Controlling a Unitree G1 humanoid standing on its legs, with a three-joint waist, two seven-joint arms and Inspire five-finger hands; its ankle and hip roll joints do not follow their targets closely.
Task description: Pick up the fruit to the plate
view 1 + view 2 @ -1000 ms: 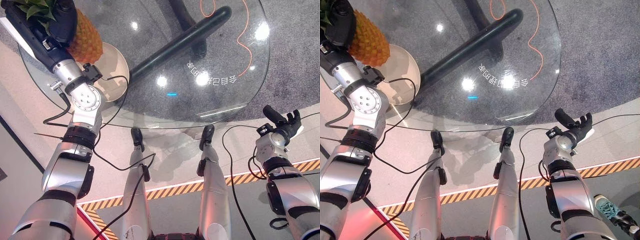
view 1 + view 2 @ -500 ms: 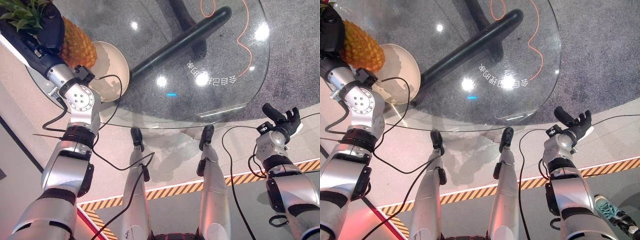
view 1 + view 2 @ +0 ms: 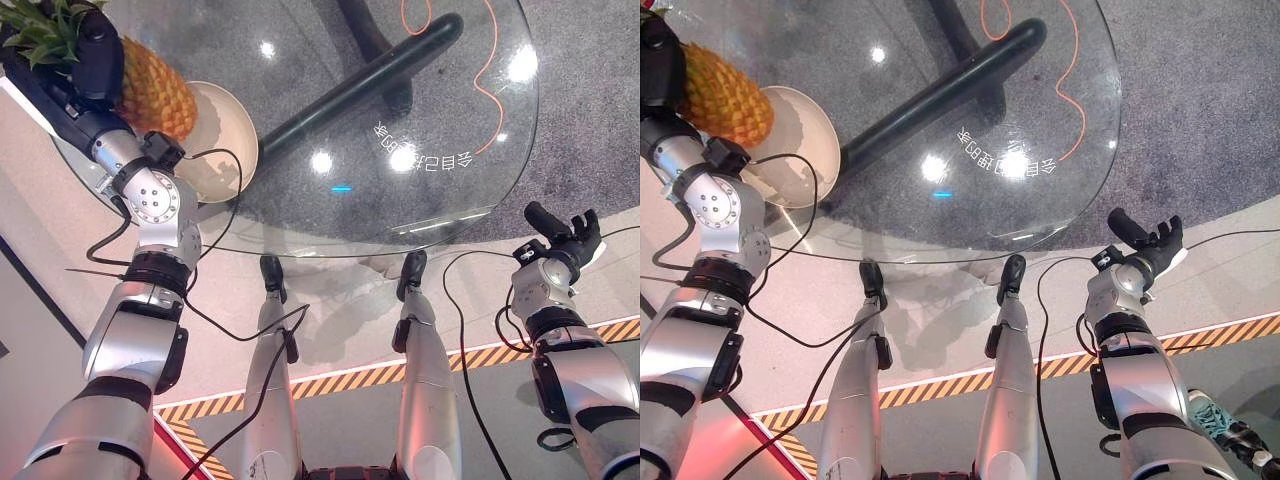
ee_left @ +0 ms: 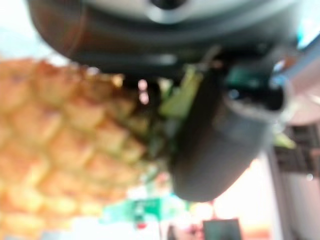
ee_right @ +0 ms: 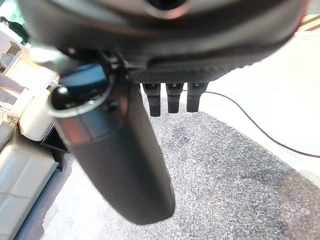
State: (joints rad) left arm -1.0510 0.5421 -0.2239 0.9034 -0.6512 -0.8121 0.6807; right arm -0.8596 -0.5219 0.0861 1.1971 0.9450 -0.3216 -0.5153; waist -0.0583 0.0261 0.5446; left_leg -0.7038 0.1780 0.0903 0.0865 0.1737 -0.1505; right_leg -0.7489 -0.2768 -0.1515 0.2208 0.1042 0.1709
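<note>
Compared with a second ago the left hand (image 3: 95, 60) has pulled the pineapple (image 3: 152, 98) back toward the table's left edge; the fruit that was over the upper left rim of the plate (image 3: 232, 130) now sits slightly further left along it, and the left arm has swung outward with it; not much change in the last half second, just a small nudge.

So right now: the left hand is curled round the pineapple up near the crown (image 3: 45, 28), dark fingers wrapped over the top of the body; in the left wrist view you can see the thumb (image 4: 215, 145) pressed against the scaly orange skin (image 4: 60, 150) with a few green leaves poking out between; the fruit is tilted, leaves pointing away to the upper left, its lower end over the cream plate's edge; can't tell whether it's touching the plate or hanging just above it.

The plate is on the round glass table (image 3: 430, 120), far left side; through the glass you see the dark table base (image 3: 370, 75) and an orange cord (image 3: 485, 70) on the grey carpet.

The right hand (image 3: 560, 238) is off the table past its right edge, holding nothing; fingers loosely extended, thumb (image 5: 115, 165) sticking out in its wrist view over the carpet.
</note>
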